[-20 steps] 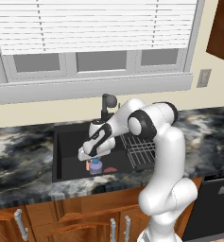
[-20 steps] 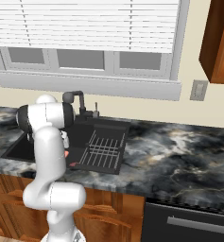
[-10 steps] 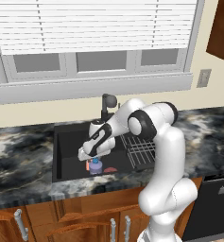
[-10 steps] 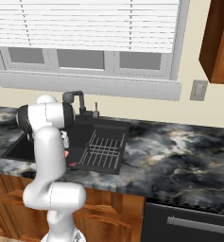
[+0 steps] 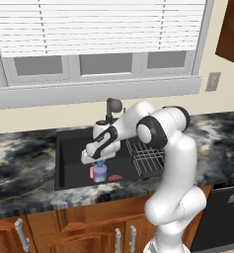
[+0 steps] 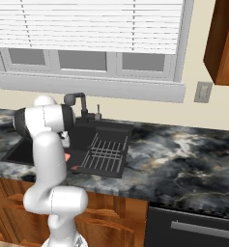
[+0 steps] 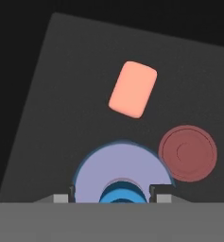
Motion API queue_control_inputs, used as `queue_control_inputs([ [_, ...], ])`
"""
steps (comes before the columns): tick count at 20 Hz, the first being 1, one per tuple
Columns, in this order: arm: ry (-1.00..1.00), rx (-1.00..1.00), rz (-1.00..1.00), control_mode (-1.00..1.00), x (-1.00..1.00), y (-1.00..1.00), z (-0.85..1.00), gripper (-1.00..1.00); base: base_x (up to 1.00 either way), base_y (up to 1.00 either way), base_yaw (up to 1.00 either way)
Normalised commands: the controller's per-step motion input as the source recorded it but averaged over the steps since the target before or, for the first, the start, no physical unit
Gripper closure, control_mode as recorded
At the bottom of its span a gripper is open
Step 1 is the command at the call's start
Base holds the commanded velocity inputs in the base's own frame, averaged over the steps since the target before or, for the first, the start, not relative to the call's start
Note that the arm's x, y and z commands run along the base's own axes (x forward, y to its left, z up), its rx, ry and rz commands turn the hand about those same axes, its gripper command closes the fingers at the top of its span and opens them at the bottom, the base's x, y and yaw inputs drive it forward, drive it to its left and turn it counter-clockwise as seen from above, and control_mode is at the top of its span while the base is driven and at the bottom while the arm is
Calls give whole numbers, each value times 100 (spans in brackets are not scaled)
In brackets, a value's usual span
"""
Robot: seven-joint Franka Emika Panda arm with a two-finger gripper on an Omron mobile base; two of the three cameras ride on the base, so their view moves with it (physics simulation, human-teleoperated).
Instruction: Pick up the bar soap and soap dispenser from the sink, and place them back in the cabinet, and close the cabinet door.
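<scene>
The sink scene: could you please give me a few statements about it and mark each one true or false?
1. The soap dispenser stands between the end effector fingertips, seen from above in the hand view. True.
2. The bar soap lies on the wire rack. False: it lies on the black floor of the sink, apart from the dispenser.
3. A dark red round piece lies in the basin beside the dispenser. True.
4. The faucet is silver. False: it is black.
5. The bar soap touches the red piece. False: bare sink floor shows between them.
</scene>
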Motion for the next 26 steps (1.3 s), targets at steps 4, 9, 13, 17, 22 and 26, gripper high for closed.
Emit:
queue_control_inputs([
  [4, -1, 0, 0, -100, 0, 0, 54, 100, 0, 0, 0],
  [9, -1, 0, 0, -100, 0, 0, 61, 100, 0, 0, 0],
  [13, 0, 0, 0, -100, 0, -4, 68, 100, 0, 0, 0],
  [17, 0, 0, 0, -100, 0, -1, 71, 100, 0, 0, 0],
  [22, 0, 0, 0, -100, -6, -1, 68, 100, 0, 0, 0],
  [26, 0, 0, 0, -100, -13, 0, 70, 100, 0, 0, 0],
])
